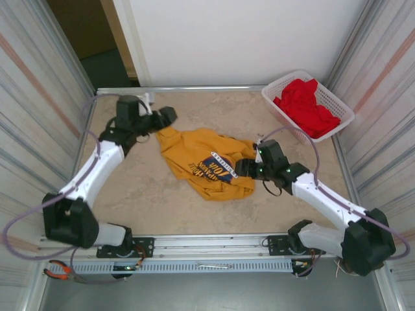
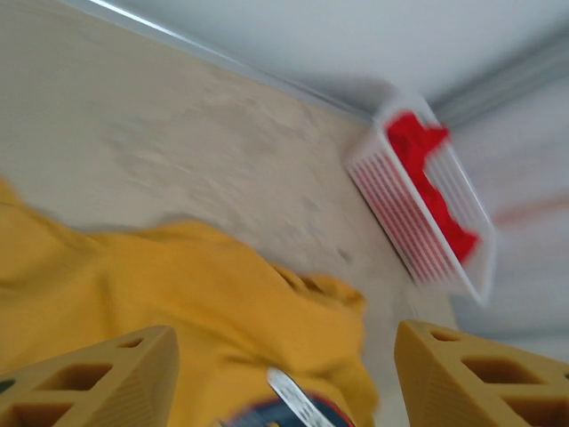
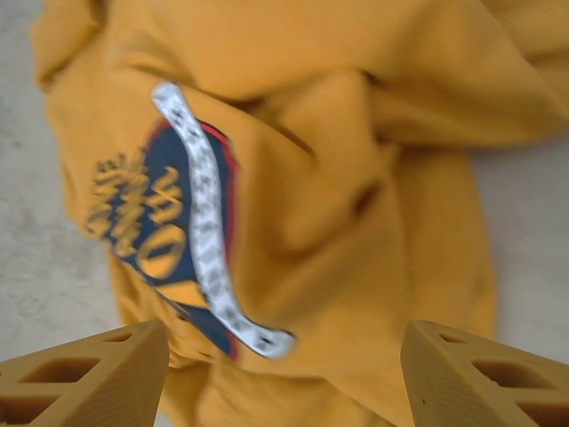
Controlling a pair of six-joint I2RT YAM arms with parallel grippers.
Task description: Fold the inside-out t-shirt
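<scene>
Overhead view of a beige stone-look counter [image 1: 130,188] with a mustard-yellow t-shirt [image 1: 207,162] in a crumpled heap near its middle, not yet spread flat or folded. Navy print [image 3: 151,231] with yellow lettering facing up, crossed by a white lettered strip [image 3: 209,240], part of the design. Folds and bunched cloth all around the print, one sleeve-like corner stretched toward the far left.

Left claw [image 1: 170,117] just beside that far-left corner, open, its two tan fingers [image 2: 98,378] wide apart with nothing between them. Right claw [image 1: 244,168] at the heap's right edge, likewise open, fingers [image 3: 480,374] spread over the cloth and empty. One claw on each side of the garment: seemingly placed to take opposite edges and pull the fabric out flat, a sensible first step before any fold. Both are held above the cloth, not touching it.

At the far right corner, well apart from the shirt, a white slatted basket [image 1: 340,103] holding a bright red garment [image 1: 308,107], no part of this job. Task judged barely begun.
</scene>
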